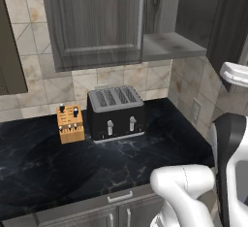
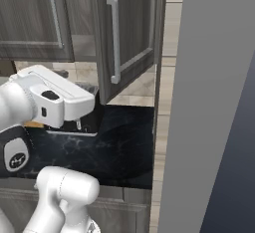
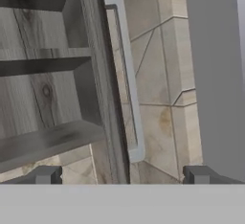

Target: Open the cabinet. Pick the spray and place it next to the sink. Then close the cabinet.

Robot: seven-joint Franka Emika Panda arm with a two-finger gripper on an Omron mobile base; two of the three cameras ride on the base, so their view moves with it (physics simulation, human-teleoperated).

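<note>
On counter (image 1: 160, 148): toaster (image 1: 116, 112), no legible writing; cabinet (image 1: 97, 22) right door open, jaws wide apart, empty

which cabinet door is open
The right door: it is swung out from the cabinet, baring the inner shelf. The left door sits shut, flat against the front.

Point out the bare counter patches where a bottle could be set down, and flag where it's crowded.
Free: the black marbled counter right of the black four-slot toaster, up to the tiled corner wall, and the wide strip in front of it. Crowded: the back left, where the wooden knife block stands close beside the toaster.
</note>
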